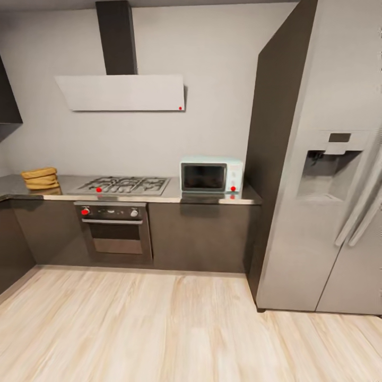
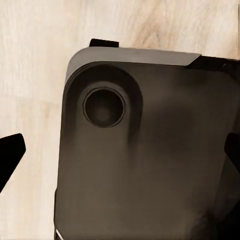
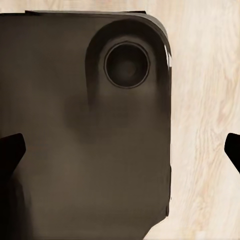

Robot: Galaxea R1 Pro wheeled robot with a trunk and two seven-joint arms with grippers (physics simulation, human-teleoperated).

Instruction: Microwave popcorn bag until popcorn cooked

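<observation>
**One sack at the far left end of the counter, nothing yet in hand**

One popcorn bag sat at the far left end of the countertop, close to the corner where the counter turned, well apart from the microwave at the right end, hard by the refrigerator. Between them lay the gas hob, with the built-in oven under it and the hood above. The microwave door looked closed.

The sack appeared soft and light, its sides wrinkled and likely to give under pressure; the thick rolled rim seemed the firmest place to pinch, and keeping it upright would probably keep the contents in. Its mouth was too small to make out from the head view.

The left gripper and right gripper both hung over the robot's own dark base and the pale wooden floor, the fingertips at the picture's sides spread wide with nothing between them. The robot stood well back from the counter, so a drive toward the left end seemed the first need.
</observation>
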